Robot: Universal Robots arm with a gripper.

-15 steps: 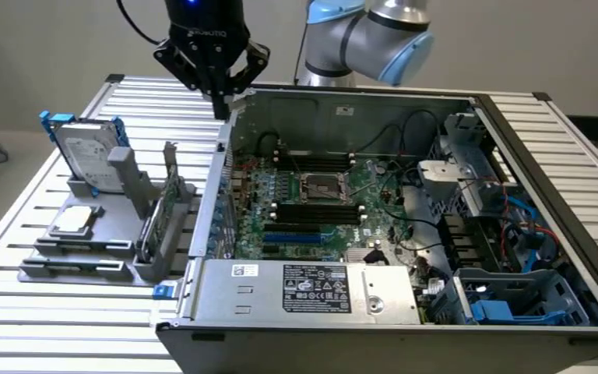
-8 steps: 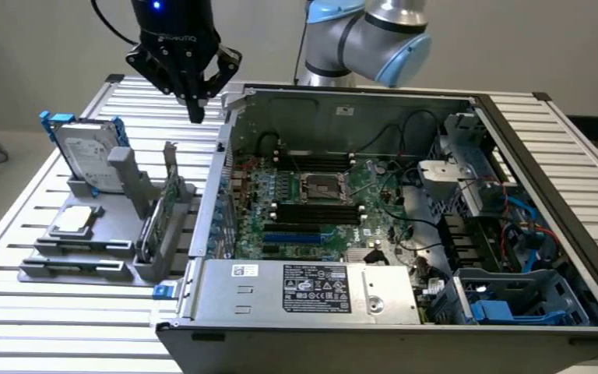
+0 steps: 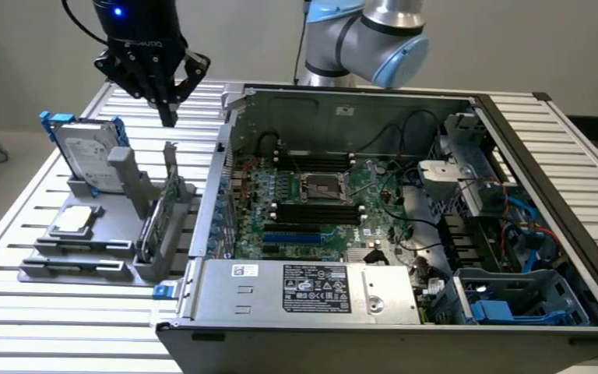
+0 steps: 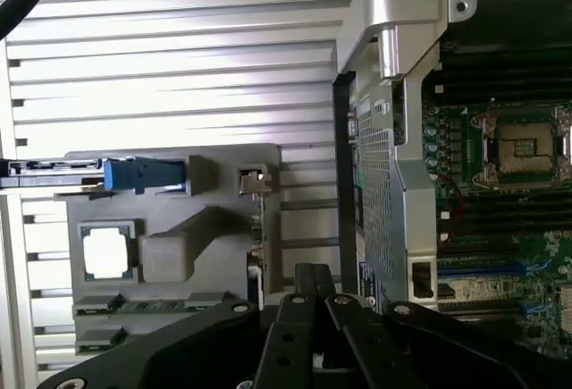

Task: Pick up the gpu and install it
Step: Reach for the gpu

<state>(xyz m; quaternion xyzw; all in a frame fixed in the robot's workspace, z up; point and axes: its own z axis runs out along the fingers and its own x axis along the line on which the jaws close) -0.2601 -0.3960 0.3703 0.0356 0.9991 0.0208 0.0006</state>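
Well, our closed, empty black gripper [image 3: 167, 115] hangs over the thin green gpu [image 3: 170, 183] at the grey rack [image 3: 65, 271] edge; likely light, brittle: we'd pinch its top rim.

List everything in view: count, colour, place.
Slatted metal table: one, silver, under everything.
Open computer case: one, black and silver, exterior view's right.
Large motherboard: one, green, inside the case.
Labelled power supply box: one, silver, case's near edge.
Moulded parts holder: one, grey, exterior view's left.
Hard drive: one, silver with blue rails, upright in holder.
Square processor chip: one, silver, flat in the holder.
Thin gpu card: one, green, on edge in the holder.
Robot arm: one, silver and blue, behind the case.
Gripper: one, black, shut, above the gpu card.
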